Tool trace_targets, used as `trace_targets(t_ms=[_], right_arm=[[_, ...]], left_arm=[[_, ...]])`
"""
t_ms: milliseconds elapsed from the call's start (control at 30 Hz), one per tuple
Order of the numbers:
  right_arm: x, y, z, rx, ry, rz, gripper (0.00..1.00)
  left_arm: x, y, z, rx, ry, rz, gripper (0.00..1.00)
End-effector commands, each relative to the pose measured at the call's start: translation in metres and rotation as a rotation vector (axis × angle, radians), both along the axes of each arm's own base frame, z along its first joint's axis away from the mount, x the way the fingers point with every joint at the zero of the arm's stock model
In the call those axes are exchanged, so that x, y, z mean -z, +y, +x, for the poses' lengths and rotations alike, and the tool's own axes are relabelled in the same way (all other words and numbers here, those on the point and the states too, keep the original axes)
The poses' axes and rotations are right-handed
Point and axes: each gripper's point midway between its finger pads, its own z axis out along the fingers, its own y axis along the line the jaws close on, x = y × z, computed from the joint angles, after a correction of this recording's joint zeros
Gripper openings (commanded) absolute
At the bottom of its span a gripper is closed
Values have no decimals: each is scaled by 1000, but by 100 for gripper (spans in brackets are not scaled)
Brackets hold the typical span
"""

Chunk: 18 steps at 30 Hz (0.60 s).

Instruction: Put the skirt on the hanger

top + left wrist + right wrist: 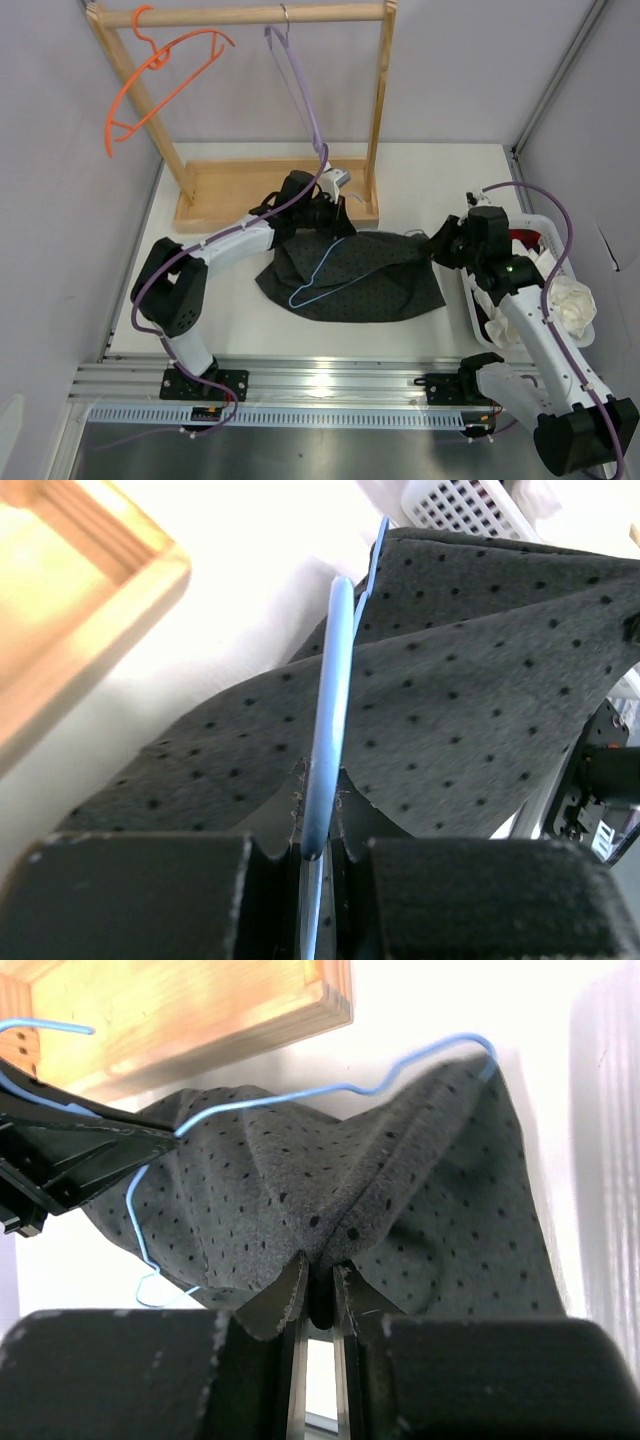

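Observation:
The dark grey dotted skirt (370,285) lies spread on the white table between the two arms. The light-blue wire hanger (312,273) rests on its left part. My left gripper (328,218) is at the skirt's back edge, shut on the hanger wire (330,710), which runs out from between the jaws over the skirt (480,680). My right gripper (437,248) is at the skirt's right edge, shut on a pinched fold of skirt fabric (400,1180). In the right wrist view the hanger (300,1095) curves across the top of the raised cloth.
A wooden rack (240,15) stands at the back with its base (230,195) just behind the left gripper. An orange hanger (150,80) and a purple hanger (300,90) hang on it. A white basket (472,305) at the right holds a white cloth (570,305).

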Motion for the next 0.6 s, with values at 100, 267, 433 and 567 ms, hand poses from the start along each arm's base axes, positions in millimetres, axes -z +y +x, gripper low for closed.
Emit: trace_targets(t_ms=[100,267,433,567], right_arm=[[-34,2,7,-34,-55,105,1],[-44,-3,6,-35,-65,123,1],[-64,0,3,-74,-87,201,0],[-87,-1,0,-81,-119,226,0]], left_arm=[[-35,22,19,-19,-135,-57,0],[-43,45,41,-115,-160,-30,0],[-29,61,56,-201,-174,50,0],[-22,74,61,-253,-212,108,0]])
